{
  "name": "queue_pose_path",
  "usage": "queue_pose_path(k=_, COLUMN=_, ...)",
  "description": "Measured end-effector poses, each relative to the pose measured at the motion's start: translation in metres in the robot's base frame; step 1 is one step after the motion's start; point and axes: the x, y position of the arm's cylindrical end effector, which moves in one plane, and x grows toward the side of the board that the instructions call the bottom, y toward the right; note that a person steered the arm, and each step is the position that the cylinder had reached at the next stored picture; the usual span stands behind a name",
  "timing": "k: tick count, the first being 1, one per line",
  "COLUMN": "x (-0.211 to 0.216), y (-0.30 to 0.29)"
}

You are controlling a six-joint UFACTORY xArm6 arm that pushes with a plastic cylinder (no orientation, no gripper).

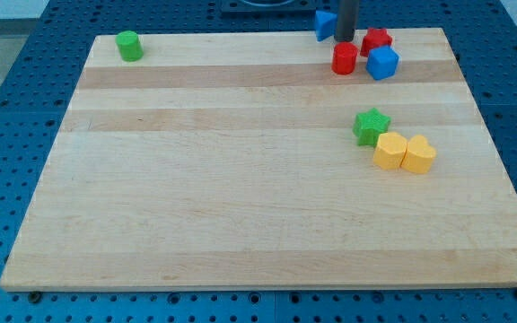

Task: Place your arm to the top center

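Observation:
My tip [346,40] is at the view's top, right of centre, near the board's top edge. It stands just right of a blue triangular block [324,24] and just above a red cylinder [345,58]. A red star-like block [376,40] lies to its right, with a blue cube [383,63] below that. The rod comes down from the top edge of the view.
A green cylinder [130,45] sits at the top left corner of the wooden board [240,179]. A green star [371,126] and two yellow blocks [389,151] [418,154] cluster at the right middle. Blue pegboard [16,90] surrounds the board.

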Motion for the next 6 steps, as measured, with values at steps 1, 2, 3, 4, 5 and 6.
queue_pose_path(k=1, x=0.0, y=-0.019)
queue_pose_path(k=2, x=0.001, y=-0.037)
queue_pose_path(k=3, x=0.004, y=-0.051)
queue_pose_path(k=4, x=0.005, y=-0.066)
queue_pose_path(k=5, x=0.005, y=-0.084)
queue_pose_path(k=6, x=0.003, y=-0.097)
